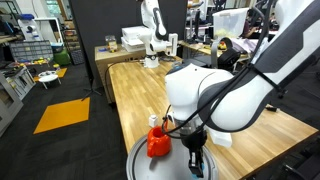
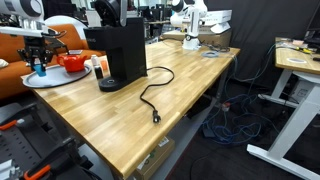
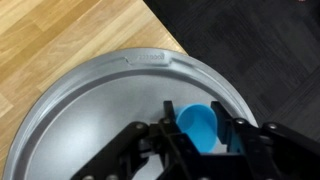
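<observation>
In the wrist view, the gripper (image 3: 203,138) has its jaws clamped on a small blue cup (image 3: 195,120). The cup's lower part is hidden behind the fingers. It stands on a round metal tray (image 3: 90,95), near the rim by the table's edge. In an exterior view the arm hides the cup, and a red container (image 1: 157,144) sits just beside the gripper. Beyond, the wooden table (image 1: 140,85) runs wide.
</observation>
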`<move>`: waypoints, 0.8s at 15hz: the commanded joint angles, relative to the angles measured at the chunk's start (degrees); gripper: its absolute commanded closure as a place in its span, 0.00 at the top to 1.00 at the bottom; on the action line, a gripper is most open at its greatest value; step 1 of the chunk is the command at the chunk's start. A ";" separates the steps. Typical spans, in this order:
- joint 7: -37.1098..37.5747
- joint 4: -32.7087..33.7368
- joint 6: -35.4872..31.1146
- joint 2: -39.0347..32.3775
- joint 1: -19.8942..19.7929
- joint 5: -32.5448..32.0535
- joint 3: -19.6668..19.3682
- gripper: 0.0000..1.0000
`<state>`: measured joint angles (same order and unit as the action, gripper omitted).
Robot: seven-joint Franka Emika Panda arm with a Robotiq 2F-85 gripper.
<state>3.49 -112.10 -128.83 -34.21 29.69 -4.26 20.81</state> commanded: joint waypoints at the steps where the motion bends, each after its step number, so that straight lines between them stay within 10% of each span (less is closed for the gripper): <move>1: -1.28 2.76 3.67 -1.85 0.53 -0.38 -0.56 0.16; 9: -1.34 3.89 4.95 -2.82 0.46 -0.36 -0.84 0.22; 12: -1.46 3.87 5.07 -2.78 0.34 -0.24 -0.84 0.57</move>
<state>2.96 -109.68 -125.81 -36.45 29.69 -4.26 20.31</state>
